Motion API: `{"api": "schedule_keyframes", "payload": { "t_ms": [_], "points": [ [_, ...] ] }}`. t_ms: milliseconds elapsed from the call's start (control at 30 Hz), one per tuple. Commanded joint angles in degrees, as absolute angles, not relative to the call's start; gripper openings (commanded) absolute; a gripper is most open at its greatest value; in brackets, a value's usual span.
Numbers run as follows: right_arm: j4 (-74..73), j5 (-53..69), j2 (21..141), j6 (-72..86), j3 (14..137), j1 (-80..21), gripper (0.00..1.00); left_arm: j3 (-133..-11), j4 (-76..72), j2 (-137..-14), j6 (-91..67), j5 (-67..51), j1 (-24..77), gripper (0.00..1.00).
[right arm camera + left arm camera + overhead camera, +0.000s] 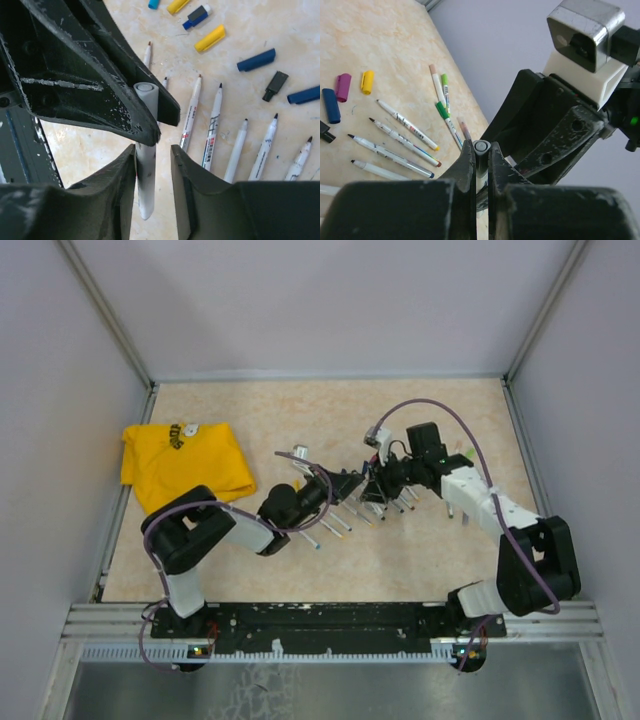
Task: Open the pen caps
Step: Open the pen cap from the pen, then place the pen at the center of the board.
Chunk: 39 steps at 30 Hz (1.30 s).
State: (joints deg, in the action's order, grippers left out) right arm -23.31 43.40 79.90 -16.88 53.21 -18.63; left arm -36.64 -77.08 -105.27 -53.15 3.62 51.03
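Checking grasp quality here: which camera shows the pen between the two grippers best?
Right wrist: the held pen runs lengthwise, top in the left gripper, barrel between the fingers of the right gripper. Left wrist shows only its round grey end, pinched. Top external hides it among the grippers.

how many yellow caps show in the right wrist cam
2. One yellow cap lies at the top edge, just right of a light blue cap. The other yellow cap lies lower right of it, up-left of a dark blue cap. More may be hidden or out of frame.
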Motion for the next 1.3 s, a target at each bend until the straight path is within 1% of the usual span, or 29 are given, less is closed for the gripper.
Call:
{"api": "schedule_keyframes", "payload": {
  "t_ms": [0, 100, 233, 400, 533, 667, 733, 800, 933, 1100, 1267],
  "points": [
    [-21.0, 44.1, 79.5, -17.7, 52.9, -20.9, 0.27, -35.5, -82.8, -103.1, -54.1, 4.0, 51.2, 0.00],
    [-21.8, 44.3, 80.2, -18.0, 53.4, -21.3, 0.00, -34.5, -83.8, -101.9, -53.0, 5.7, 51.2, 0.00],
    [-23.1, 45.9, 79.6, -19.2, 53.6, -21.7, 0.00, -32.4, -83.0, -98.0, -49.8, 10.2, 50.2, 0.00],
    [-24.8, 47.8, 79.3, -21.9, 53.8, -23.9, 0.00, -31.0, -80.2, -91.6, -48.1, 15.1, 45.1, 0.00],
    [-25.6, 48.4, 79.2, -23.4, 54.0, -25.2, 0.00, -30.9, -79.3, -87.6, -47.8, 16.2, 40.8, 0.00],
    [-25.7, 47.2, 78.8, -23.7, 54.1, -25.2, 0.00, -30.4, -77.9, -83.3, -46.1, 15.9, 38.9, 0.00],
    [-24.7, 43.1, 78.0, -23.0, 54.1, -25.2, 0.00, -28.9, -77.1, -80.7, -44.7, 14.5, 38.6, 0.00],
    [-24.0, 36.4, 77.2, -23.2, 54.3, -24.7, 0.00, -26.6, -76.0, -77.8, -42.9, 11.1, 38.4, 0.00],
    [-22.4, 24.0, 77.1, -22.1, 54.6, -19.3, 0.00, -21.1, -69.5, -70.6, -39.6, 4.2, 37.6, 0.00],
    [-22.9, 17.9, 78.9, -21.8, 55.5, -11.7, 0.00, -13.3, -61.4, -60.5, -37.3, -0.2, 37.1, 0.00],
    [-21.2, 11.6, 80.3, -21.5, 55.5, -9.7, 0.00, -8.1, -57.2, -54.4, -36.9, -3.0, 36.9, 0.00]
  ]
}}
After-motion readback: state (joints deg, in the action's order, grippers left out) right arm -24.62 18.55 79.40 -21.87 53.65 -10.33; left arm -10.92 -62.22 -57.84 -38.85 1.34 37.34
